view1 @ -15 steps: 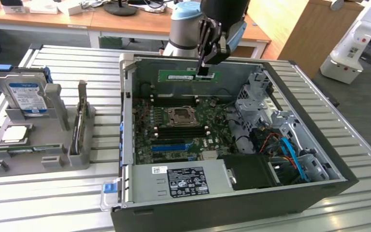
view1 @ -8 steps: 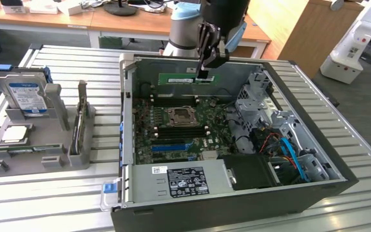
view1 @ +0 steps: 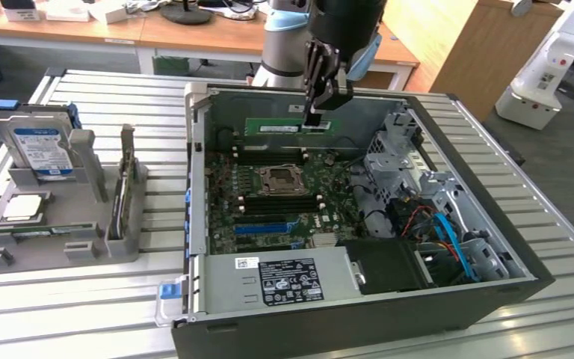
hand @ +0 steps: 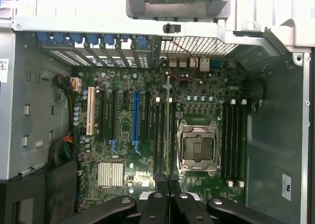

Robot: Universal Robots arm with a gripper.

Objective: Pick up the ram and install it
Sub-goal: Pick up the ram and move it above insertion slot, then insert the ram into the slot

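The ram [view1: 283, 126] is a narrow green stick with a white label, held level above the motherboard [view1: 267, 217] inside the open computer case [view1: 367, 318]. My gripper [view1: 314, 120] comes down from above and is shut on the stick's end at the exterior view's right. In the wrist view the ram [hand: 168, 130] shows edge-on as a thin line running out from my gripper [hand: 168, 184], over the memory slots [hand: 160, 135] beside the CPU socket [hand: 198, 147]. The stick hangs above the board, apart from the slots.
A grey parts holder [view1: 63, 247] stands at the exterior view's left with a blue-labelled hard drive [view1: 41, 152] and a silver CPU chip [view1: 22, 209]. The case walls, drive cage [view1: 392, 153] and cables [view1: 436, 232] ring the board. More slots [hand: 232, 140] lie past the socket.
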